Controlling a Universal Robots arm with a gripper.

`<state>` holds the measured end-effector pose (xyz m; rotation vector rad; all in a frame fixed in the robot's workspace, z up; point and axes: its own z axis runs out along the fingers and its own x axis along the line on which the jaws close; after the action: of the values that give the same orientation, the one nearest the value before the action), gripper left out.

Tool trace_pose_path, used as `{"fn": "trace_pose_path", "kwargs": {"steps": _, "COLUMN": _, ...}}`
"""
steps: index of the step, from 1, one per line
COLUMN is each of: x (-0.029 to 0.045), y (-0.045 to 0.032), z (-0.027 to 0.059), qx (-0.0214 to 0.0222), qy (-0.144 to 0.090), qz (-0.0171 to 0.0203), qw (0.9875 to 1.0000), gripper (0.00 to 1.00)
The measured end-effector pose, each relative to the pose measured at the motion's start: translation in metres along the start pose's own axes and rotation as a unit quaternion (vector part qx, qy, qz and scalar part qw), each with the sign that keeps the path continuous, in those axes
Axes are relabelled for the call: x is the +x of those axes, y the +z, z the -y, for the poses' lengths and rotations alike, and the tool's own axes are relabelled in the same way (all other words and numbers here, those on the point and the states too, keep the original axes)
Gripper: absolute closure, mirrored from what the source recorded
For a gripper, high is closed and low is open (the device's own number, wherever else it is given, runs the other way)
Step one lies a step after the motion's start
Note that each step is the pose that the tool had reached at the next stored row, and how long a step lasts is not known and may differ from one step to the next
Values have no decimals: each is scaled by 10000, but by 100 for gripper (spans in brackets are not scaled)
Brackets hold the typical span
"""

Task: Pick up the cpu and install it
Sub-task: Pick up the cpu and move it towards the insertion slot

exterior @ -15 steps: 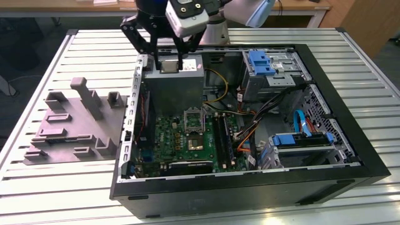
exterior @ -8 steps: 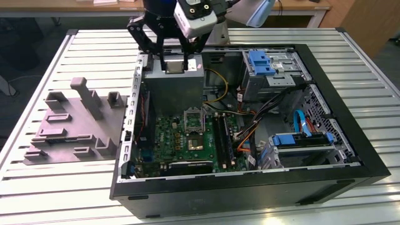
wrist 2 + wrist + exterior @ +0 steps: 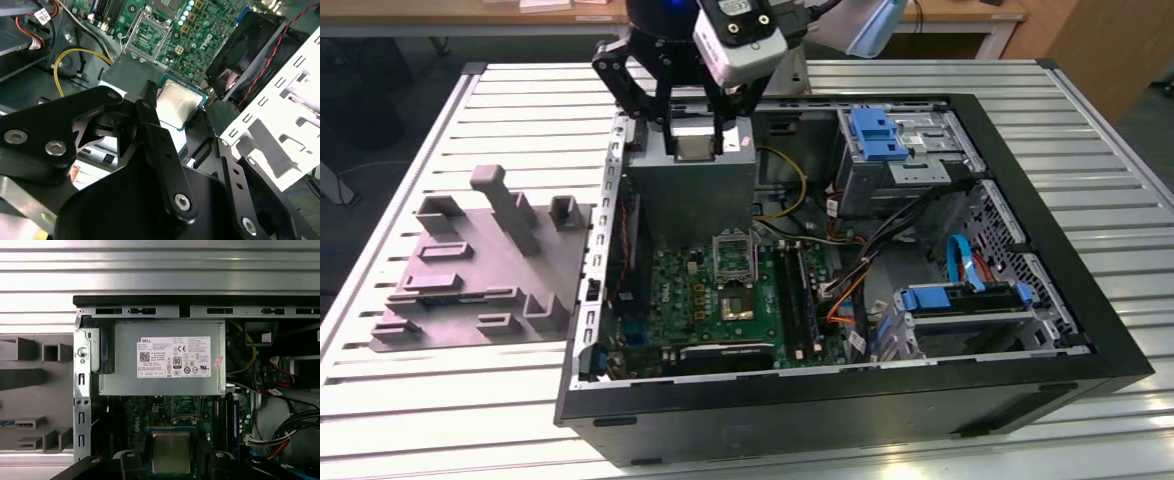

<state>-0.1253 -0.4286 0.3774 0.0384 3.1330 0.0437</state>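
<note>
My gripper (image 3: 695,152) is shut on the cpu (image 3: 695,143), a flat square chip with a dull silver top. It hangs over the grey power supply (image 3: 691,195) at the back of the open computer case. In the second wrist view the cpu (image 3: 177,102) sits level between the black fingers (image 3: 150,107). In the first wrist view the cpu (image 3: 171,452) is held from both sides by the gripper (image 3: 172,462). The open silver-framed socket (image 3: 731,258) lies on the green motherboard, nearer the front than the gripper. The socket (image 3: 147,37) is also in the second wrist view.
A grey plastic fixture (image 3: 467,270) with upright blocks stands on the slatted table at the exterior view's left. Inside the case (image 3: 1067,300) are blue drive brackets (image 3: 874,135), yellow and orange cables (image 3: 787,185), a black fan (image 3: 245,55) and memory sticks.
</note>
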Motion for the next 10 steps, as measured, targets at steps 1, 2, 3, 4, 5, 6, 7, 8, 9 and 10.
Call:
{"fn": "trace_pose_path", "kwargs": {"steps": 1, "x": -1, "y": 0, "z": 22, "qx": 0, "qy": 0, "qz": 0, "qw": 10000, "gripper": 53}}
{"fn": "trace_pose_path", "kwargs": {"steps": 2, "x": -2, "y": 0, "z": 41, "qx": 0, "qy": 0, "qz": 0, "qw": 10000, "gripper": 53}}
{"fn": "trace_pose_path", "kwargs": {"steps": 3, "x": -5, "y": 1, "z": 58, "qx": 0, "qy": 0, "qz": 0, "qw": 10000, "gripper": 53}}
{"fn": "trace_pose_path", "kwargs": {"steps": 4, "x": -9, "y": 2, "z": 73, "qx": 0, "qy": 0, "qz": 0, "qw": 10000, "gripper": 53}}
{"fn": "trace_pose_path", "kwargs": {"steps": 5, "x": -19, "y": 4, "z": 86, "qx": 0, "qy": 0, "qz": 0, "qw": 10000, "gripper": 53}}
{"fn": "trace_pose_path", "kwargs": {"steps": 6, "x": -36, "y": 6, "z": 98, "qx": 0, "qy": 0, "qz": 0, "qw": 10000, "gripper": 53}}
{"fn": "trace_pose_path", "kwargs": {"steps": 7, "x": -60, "y": 9, "z": 107, "qx": -1, "qy": 0, "qz": 1, "qw": 10000, "gripper": 53}}
{"fn": "trace_pose_path", "kwargs": {"steps": 8, "x": -91, "y": 11, "z": 112, "qx": -1, "qy": 0, "qz": 1, "qw": 10000, "gripper": 53}}
{"fn": "trace_pose_path", "kwargs": {"steps": 9, "x": -124, "y": 12, "z": 119, "qx": -1, "qy": 0, "qz": 0, "qw": 10000, "gripper": 53}}
{"fn": "trace_pose_path", "kwargs": {"steps": 10, "x": -155, "y": 13, "z": 123, "qx": 0, "qy": 0, "qz": 0, "qw": 10000, "gripper": 53}}
